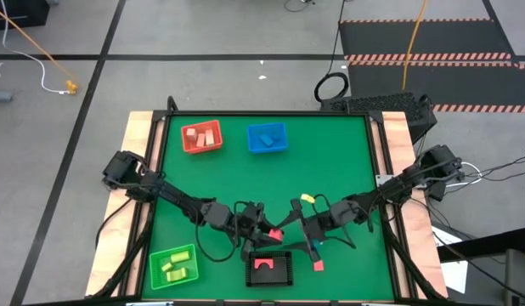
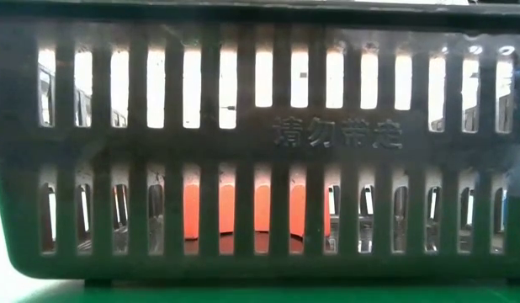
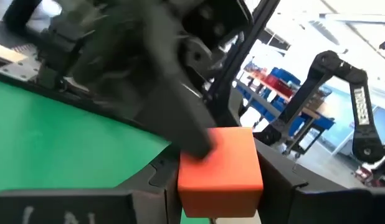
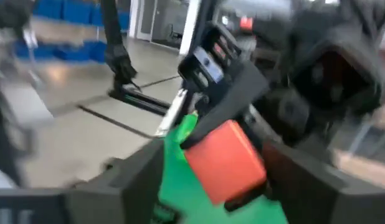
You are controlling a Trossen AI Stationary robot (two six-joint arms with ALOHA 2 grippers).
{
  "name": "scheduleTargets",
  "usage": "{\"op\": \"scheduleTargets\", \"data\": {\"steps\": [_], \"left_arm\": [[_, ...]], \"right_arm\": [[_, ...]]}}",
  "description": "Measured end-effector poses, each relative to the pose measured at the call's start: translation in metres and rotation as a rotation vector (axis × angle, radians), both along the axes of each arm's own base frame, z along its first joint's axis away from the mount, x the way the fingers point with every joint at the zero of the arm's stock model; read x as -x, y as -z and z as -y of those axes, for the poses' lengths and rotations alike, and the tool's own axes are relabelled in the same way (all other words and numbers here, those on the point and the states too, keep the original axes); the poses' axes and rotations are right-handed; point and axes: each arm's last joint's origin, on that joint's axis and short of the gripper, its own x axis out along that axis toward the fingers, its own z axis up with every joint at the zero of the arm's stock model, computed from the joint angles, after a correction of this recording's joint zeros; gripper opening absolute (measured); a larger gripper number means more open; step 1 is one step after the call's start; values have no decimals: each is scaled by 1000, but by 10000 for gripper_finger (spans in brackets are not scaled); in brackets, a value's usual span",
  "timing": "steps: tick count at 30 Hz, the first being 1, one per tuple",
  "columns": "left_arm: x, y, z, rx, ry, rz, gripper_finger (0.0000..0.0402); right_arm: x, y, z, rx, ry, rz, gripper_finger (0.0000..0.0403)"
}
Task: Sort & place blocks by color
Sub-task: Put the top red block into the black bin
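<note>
From overhead, both arms meet near the table's front edge, the left gripper (image 1: 264,228) holding and the right gripper (image 1: 290,223) letting go of one red block (image 1: 275,233) just above a black basket (image 1: 270,270) that already holds a red piece (image 1: 263,263). Another red block (image 1: 318,266) lies on the green mat beside that basket. Farther back stand a red basket (image 1: 202,138) with tan blocks and a blue basket (image 1: 268,138) with a blue one; a green basket (image 1: 173,266) at front left holds yellow-green pieces.

At table height, the black basket's slotted wall (image 2: 260,143) fills the frame, the red piece (image 2: 256,210) glowing behind its slats.

The left wrist camera shows the red block (image 3: 220,163) between the left gripper's dark fingers, the other arm's finger (image 3: 180,118) at its side.

The right wrist camera shows the same block (image 4: 227,160), tilted, between the right gripper's fingers; the left gripper holds it.
</note>
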Motion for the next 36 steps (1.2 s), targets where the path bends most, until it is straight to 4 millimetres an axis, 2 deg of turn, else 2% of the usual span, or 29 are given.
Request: {"op": "scheduleTargets", "data": {"steps": [3,7,12,17,22,28,32,36], "left_arm": [[1,4,4,6,12,-39,139],[4,10,9,37,29,-120,139],[13,19,27,88,76,-243,139],[27,31,47,76,109,-376,139],[36,36,60,-24,98,-389,139],[47,37,75,-265,112,-311,147],[51,37,79,-331,101,-291,156],[51,39,78,-349,75,-306,142]], "right_arm": [[3,2,-3,-205,-11,-135,301],[13,6,-8,-340,-6,-313,335],[28,4,-14,-455,-4,-466,339],[39,20,-22,-516,46,-676,339],[51,34,-26,-456,103,-831,339],[67,47,-28,-379,239,-942,339],[72,50,-30,-356,309,-931,339],[76,51,-31,-304,370,-892,339]]}}
